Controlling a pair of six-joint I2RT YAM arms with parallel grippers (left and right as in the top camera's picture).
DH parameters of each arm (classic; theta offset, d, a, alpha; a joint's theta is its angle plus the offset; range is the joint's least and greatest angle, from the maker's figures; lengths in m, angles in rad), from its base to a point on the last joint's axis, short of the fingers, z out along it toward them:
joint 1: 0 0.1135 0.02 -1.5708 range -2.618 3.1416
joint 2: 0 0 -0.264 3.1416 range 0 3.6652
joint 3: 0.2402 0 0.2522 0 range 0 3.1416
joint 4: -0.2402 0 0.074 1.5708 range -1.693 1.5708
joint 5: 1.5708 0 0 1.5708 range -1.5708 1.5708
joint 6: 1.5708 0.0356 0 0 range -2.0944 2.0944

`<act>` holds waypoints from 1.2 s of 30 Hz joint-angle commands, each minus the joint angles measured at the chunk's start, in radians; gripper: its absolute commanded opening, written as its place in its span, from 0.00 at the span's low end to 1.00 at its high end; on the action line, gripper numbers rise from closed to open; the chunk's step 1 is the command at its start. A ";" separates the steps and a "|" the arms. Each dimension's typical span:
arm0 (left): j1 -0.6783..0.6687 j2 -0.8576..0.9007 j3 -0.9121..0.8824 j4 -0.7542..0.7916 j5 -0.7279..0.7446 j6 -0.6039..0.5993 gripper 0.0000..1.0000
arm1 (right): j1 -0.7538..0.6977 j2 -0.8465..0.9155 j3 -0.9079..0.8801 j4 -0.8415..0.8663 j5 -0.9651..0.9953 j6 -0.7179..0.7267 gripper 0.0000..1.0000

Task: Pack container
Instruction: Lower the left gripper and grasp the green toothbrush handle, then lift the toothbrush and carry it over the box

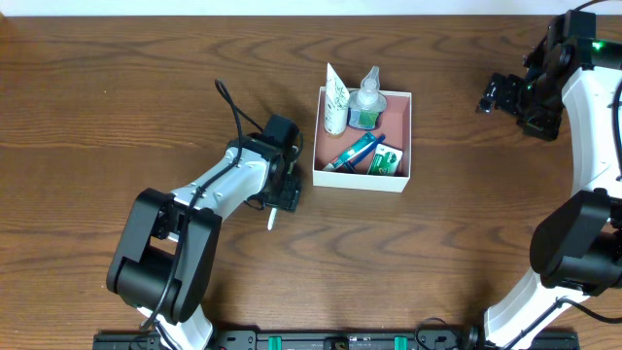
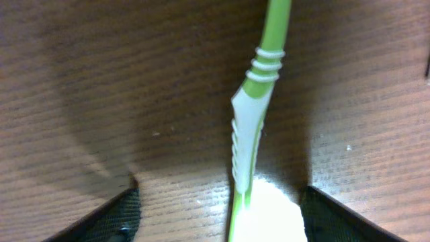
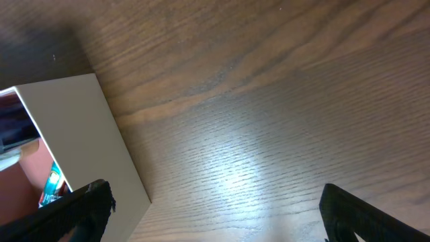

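Observation:
The container (image 1: pixel 362 180), a square white-walled box with a pink-brown inside, sits at the table's middle. It holds a white tube (image 1: pixel 335 97), a clear bottle (image 1: pixel 366 97), a blue-green tube (image 1: pixel 355 151) and a green box (image 1: pixel 387 160). A green and white toothbrush (image 2: pixel 249 128) lies flat on the table left of the box; its white tip shows in the overhead view (image 1: pixel 273 221). My left gripper (image 2: pixel 222 218) is open and low over the toothbrush, one finger on each side, also seen from overhead (image 1: pixel 285 194). My right gripper (image 1: pixel 496 94) is open and empty, right of the box.
The right wrist view shows the container's white outer wall (image 3: pixel 74 128) at the left and bare brown wooden table (image 3: pixel 269 101) between the open fingers (image 3: pixel 215 208). The arm bases stand at the table's front edge.

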 commanded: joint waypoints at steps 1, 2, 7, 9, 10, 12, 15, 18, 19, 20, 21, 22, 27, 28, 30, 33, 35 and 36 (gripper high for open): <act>0.004 0.027 -0.030 0.011 -0.003 0.014 0.51 | -0.005 0.004 0.005 0.000 0.006 0.012 0.99; 0.004 0.027 -0.029 0.015 -0.003 0.014 0.49 | -0.005 0.004 0.005 0.000 0.006 0.012 0.99; 0.004 0.026 -0.017 0.018 -0.004 0.014 0.19 | -0.006 0.004 0.005 0.000 0.006 0.012 0.99; 0.004 0.022 0.002 0.011 -0.004 0.014 0.06 | -0.006 0.004 0.005 0.000 0.006 0.012 0.99; 0.004 0.019 0.014 0.004 -0.004 0.014 0.06 | -0.006 0.004 0.005 0.000 0.006 0.012 0.99; 0.005 0.008 0.048 -0.018 -0.004 0.014 0.06 | -0.006 0.004 0.005 0.000 0.006 0.012 0.99; 0.010 -0.024 0.103 -0.052 -0.024 0.014 0.06 | -0.006 0.004 0.005 0.000 0.006 0.012 0.99; 0.030 -0.068 0.164 -0.105 -0.058 0.014 0.06 | -0.006 0.004 0.005 0.000 0.006 0.012 0.99; 0.039 -0.089 0.187 -0.127 -0.058 0.014 0.06 | -0.006 0.004 0.005 0.000 0.006 0.012 0.99; 0.047 -0.110 0.208 -0.150 -0.057 0.014 0.06 | -0.006 0.004 0.005 0.000 0.006 0.012 0.99; 0.053 -0.138 0.232 -0.175 -0.057 0.014 0.06 | -0.006 0.004 0.005 0.000 0.006 0.012 0.99; 0.055 -0.164 0.251 -0.192 -0.056 0.014 0.06 | -0.006 0.004 0.005 0.000 0.006 0.012 0.99; 0.006 -0.329 0.311 -0.222 -0.041 0.087 0.06 | -0.006 0.004 0.005 0.000 0.006 0.012 0.99; -0.016 -0.365 0.312 -0.218 -0.041 0.106 0.06 | -0.006 0.004 0.005 0.000 0.006 0.012 0.99; -0.064 -0.425 0.312 -0.207 -0.041 0.137 0.06 | -0.006 0.004 0.005 0.000 0.006 0.012 0.99; -0.150 -0.492 0.312 -0.164 -0.038 0.153 0.06 | -0.006 0.004 0.005 0.000 0.006 0.012 0.99; -0.213 -0.515 0.312 -0.107 -0.038 0.153 0.06 | -0.006 0.004 0.005 0.000 0.006 0.012 0.99; -0.236 -0.517 0.312 -0.079 -0.038 0.153 0.06 | -0.006 0.004 0.005 0.000 0.006 0.012 0.99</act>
